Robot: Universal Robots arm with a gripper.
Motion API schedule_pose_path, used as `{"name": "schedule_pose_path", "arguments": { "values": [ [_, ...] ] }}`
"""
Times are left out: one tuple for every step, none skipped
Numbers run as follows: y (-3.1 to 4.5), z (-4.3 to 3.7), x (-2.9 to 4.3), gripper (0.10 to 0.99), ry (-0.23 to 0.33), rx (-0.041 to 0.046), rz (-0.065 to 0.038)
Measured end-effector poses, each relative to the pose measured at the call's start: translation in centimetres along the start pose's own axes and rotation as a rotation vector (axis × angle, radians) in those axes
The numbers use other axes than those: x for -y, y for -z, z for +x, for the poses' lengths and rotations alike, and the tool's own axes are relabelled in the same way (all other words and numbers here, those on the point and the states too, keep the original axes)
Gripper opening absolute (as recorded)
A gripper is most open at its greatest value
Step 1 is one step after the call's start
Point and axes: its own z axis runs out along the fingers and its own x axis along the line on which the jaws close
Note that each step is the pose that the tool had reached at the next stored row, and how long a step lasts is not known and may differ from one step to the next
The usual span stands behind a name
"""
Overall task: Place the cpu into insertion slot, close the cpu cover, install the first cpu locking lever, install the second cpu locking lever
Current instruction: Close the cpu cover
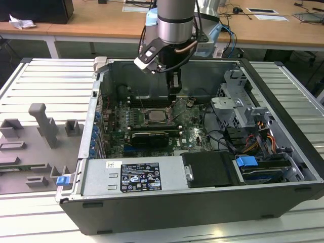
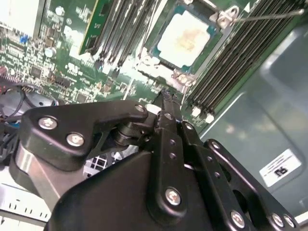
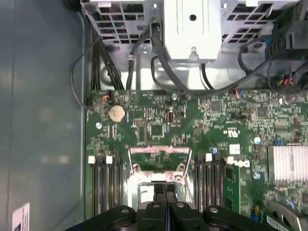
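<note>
The black two-finger gripper [image 3: 165,195] is seen with its fingers [image 2: 169,126] pressed together, and nothing is held between them. In the second wrist view the fingertips are poised just beside the edge of the socket, apart from the small square cpu with a pale silver-beige metal top [image 2: 185,38]. Whether the tips touch the board cannot be told. The cpu is seated flat in the socket. The thin square metal cpu cover with an open centre window [image 3: 159,149] is seen raised from the socket in the first wrist view, with the board visible through its window. A thin silver wire lever [image 2: 269,16] is lifted clear at one side of the socket. Rows of long black memory slots [image 2: 226,62] are set on both sides of the socket, all on a green circuit board [image 3: 159,115] that carries a round silver coin battery [image 3: 116,113]. In the exterior view the board is enclosed by an open dark grey computer case [image 1: 283,167], which is laid on a pale grey ribbed table [image 1: 50,81].
</note>
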Motion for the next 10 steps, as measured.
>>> {"name": "schedule_pose_path", "arguments": {
  "values": [
    [-0.03,0.00,-0.39,0.106,0.000,0.0003,0.001],
    [-0.05,0.01,-0.65,0.106,0.000,0.0005,0.002],
    [-0.06,0.01,-0.85,0.106,0.000,0.0006,0.004],
    [-0.08,0.01,-1.08,0.106,0.000,0.0015,0.006],
    [-0.05,0.01,-1.12,0.106,0.000,0.0018,0.007],
    [0.02,0.01,-1.14,0.106,0.000,0.0018,0.007],
    [0.13,0.02,-1.16,0.106,0.000,0.0017,0.008],
    [0.22,0.02,-1.19,0.106,0.000,0.0016,0.008],
    [0.29,0.01,-1.22,0.106,0.000,0.0016,0.009],
    [0.31,0.02,-1.27,0.106,0.000,0.0014,0.009]
  ]
}}
